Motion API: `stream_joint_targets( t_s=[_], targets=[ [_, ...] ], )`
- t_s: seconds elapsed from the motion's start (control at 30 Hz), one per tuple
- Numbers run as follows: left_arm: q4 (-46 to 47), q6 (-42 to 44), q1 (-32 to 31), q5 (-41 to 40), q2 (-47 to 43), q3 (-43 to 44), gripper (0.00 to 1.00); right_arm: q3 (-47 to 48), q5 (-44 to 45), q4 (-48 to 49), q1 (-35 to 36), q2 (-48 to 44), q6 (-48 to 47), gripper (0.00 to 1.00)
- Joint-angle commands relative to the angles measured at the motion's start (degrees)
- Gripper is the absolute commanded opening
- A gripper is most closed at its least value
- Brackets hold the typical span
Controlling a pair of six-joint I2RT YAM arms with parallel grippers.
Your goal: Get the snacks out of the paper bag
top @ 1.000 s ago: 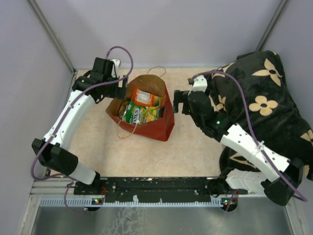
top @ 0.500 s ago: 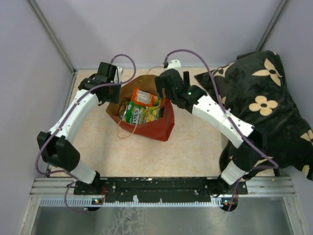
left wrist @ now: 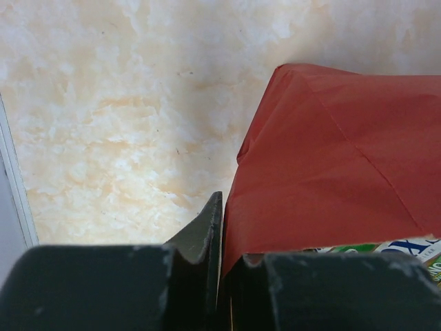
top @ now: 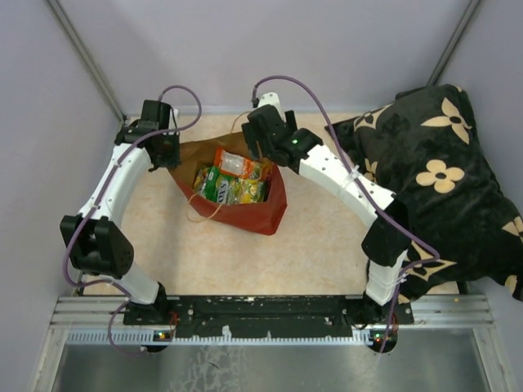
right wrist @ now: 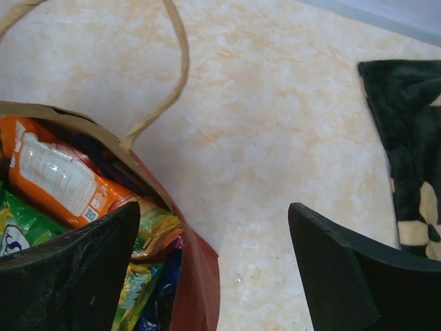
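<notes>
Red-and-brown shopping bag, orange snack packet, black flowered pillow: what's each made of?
Red-and-brown shopping bag: matte kraft paper, by its sharp creases.
Orange snack packet: glossy plastic film, probably, given the highlights.
Black flowered pillow: plush fabric, seemingly; fuzzy, folds softly.

Robot lab cell: plain grey walls (top: 270, 49), aluminium rail (top: 458, 314), marbled tabletop (top: 319, 253).

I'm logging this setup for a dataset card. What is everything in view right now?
paper bag: one, brown inside and red outside, mid-table, mouth open
snacks: several, exact count unclear; orange, green, yellow; inside the bag
pillow: one, black with cream flowers, table's right side
table: one, beige marbled, under everything
left gripper: one, black, shut on the bag's left edge
right gripper: one, black, open over the bag's far right corner
</notes>
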Motion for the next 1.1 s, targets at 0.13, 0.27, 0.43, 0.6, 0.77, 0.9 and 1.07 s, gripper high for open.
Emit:
stream_joint_targets(
  t_s=[0.13,0.27,0.43,0.6,0.77,0.9,1.07],
  targets=[
    [1.1,0.0,1.4,1.5,1.0,2.6,0.11,3.7,-11.0,3.8,0.8,1.6,-6.2,0.77],
    [0.9,0.8,1.4,7.7,2.1,4.2,0.13,2.8,-15.7,5.8,0.8,0.9,-8.4,0.65],
    [0.8,1.4,-2.0,10.0,1.8,4.8,0.08,0.1,-20.2,7.9,0.8,-1.0,-10.2,0.38],
    [2.5,1.4,-6.4,12.3,-0.1,4.6,0.06,-6.6,-26.7,12.2,0.8,-5.9,-12.7,0.02],
    [4.8,-0.6,-6.7,11.9,-0.6,3.8,0.12,-7.8,-35.2,10.7,0.8,-7.9,-15.8,0.00],
    [4.1,-1.5,-6.4,9.4,1.6,6.3,0.15,-13.4,-40.7,12.6,0.8,-14.1,-16.8,0.00],
    [3.2,-1.8,-6.4,10.9,4.7,11.3,0.09,-20.0,-45.6,14.9,0.8,-21.1,-15.3,0.00]
  ],
)
